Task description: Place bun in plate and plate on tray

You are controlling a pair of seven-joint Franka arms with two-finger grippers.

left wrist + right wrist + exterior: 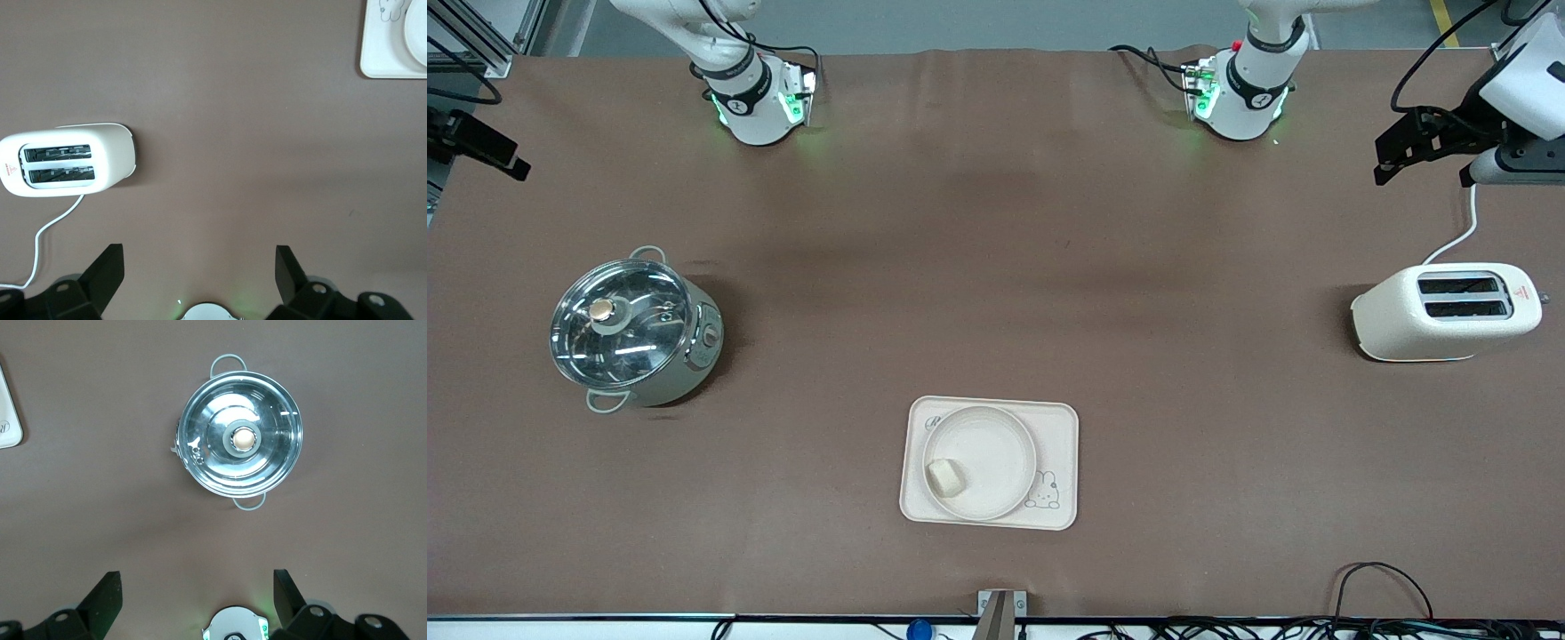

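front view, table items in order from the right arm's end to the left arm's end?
pot → tray, which carries the plate with the bun in it → toaster. Plate and bun overlap the tray, so they are not ordered separately.

front cam high, wrist cams top-down

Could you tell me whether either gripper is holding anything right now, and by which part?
Nothing is held. The left gripper and right gripper both hang open, high over bare table.
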